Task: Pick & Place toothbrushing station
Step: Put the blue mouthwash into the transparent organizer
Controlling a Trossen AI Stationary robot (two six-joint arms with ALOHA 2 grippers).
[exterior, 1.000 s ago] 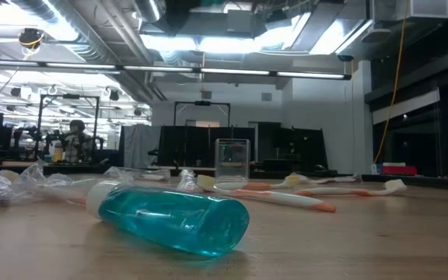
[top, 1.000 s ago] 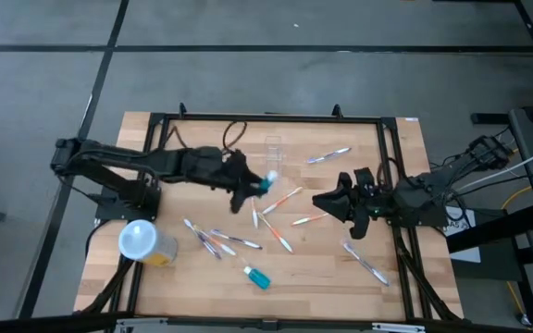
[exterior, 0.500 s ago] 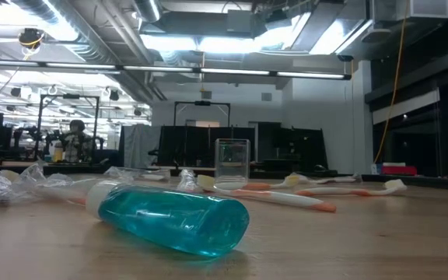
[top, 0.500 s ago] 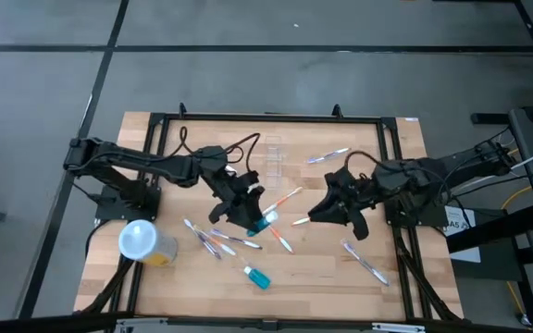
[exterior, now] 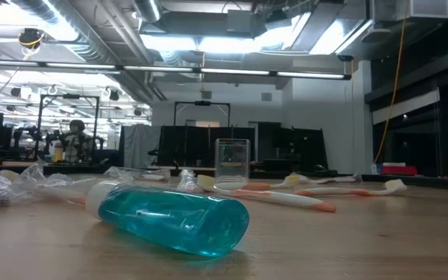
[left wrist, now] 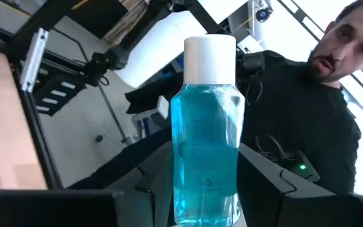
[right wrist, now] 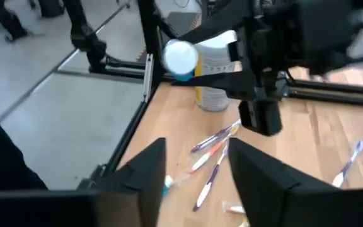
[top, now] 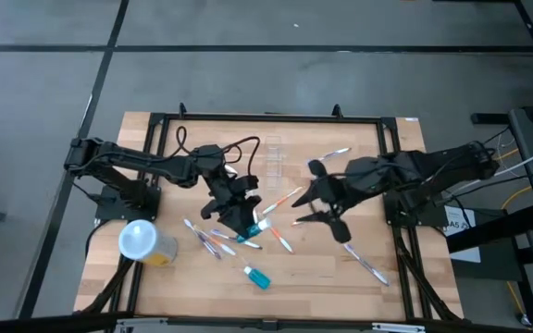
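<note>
The clear cup-like holder [top: 274, 154] stands upright on its base on the table's far middle, and it also shows in the low view [exterior: 232, 162]. My left gripper [top: 244, 222] is over the table's middle, nearer than the holder, shut on a small blue bottle with a white cap [left wrist: 205, 157]. My right gripper [top: 313, 196] is open and empty to the right of it, its fingers [right wrist: 145, 169] spread and pointing toward the left arm. Several toothbrushes [top: 285, 199] lie on the wood between them. My left gripper pinches the blue bottle's lower body [left wrist: 203, 205] between its two fingers, one on each side. The bottle lies along the fingers, and its white cap [left wrist: 210, 49] points away from the wrist. In the high view its cap [top: 261, 225] points toward the table's right.
A yellow tub with a pale round lid [top: 142, 242] stands at the near left. A second blue bottle [top: 257, 277] lies on its side near the front edge. More toothbrushes lie at the far right [top: 328, 155] and near right [top: 364, 261]. A person [left wrist: 307, 120] shows beyond the table.
My left gripper has carried the blue bottle from beside the clear holder toward the table's near edge and has turned. My right gripper has moved a little toward the table's middle, turned and opened wider. The holder has stayed in place.
</note>
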